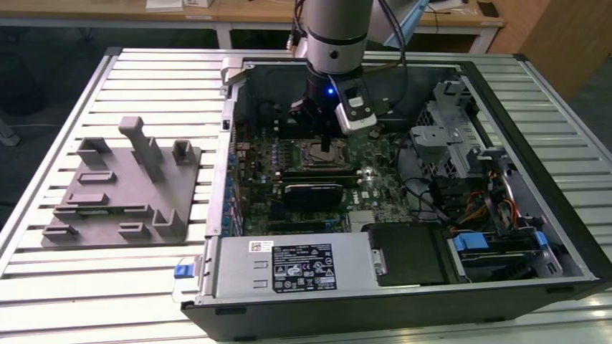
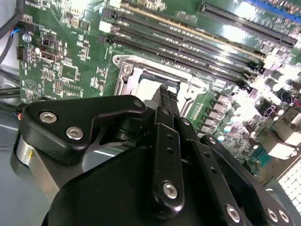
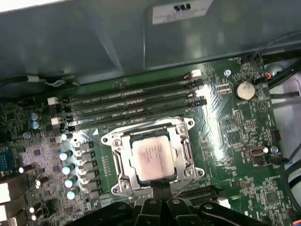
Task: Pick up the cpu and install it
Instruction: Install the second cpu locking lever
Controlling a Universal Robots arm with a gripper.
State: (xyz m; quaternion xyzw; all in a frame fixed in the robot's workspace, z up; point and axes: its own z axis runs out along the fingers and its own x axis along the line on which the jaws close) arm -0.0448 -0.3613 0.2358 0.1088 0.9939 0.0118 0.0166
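Note:
The cpu [image 3: 152, 159], a silvery square chip, lies flat inside the metal socket frame [image 3: 116, 141] on the green motherboard [image 3: 235, 132]. In the second wrist view a pale part of the cpu [image 2: 146, 89] shows just beyond the fingertips. My gripper [image 3: 160, 184] hangs right over the near edge of the cpu, its two black fingers [image 2: 165, 141] pressed together with nothing between them. From the exterior view, the gripper [image 1: 328, 145] reaches down into the open computer case over the socket [image 1: 322, 153].
Memory slots [image 3: 131, 106] run beside the socket, and a row of capacitors [image 3: 68, 169] stands on its other side. A grey fixture with upright posts [image 1: 120, 186] lies on the slatted table at the exterior view's left. Power supply [image 1: 287, 266], drive cage [image 1: 449, 136] and cables [image 1: 478, 208] crowd the case.

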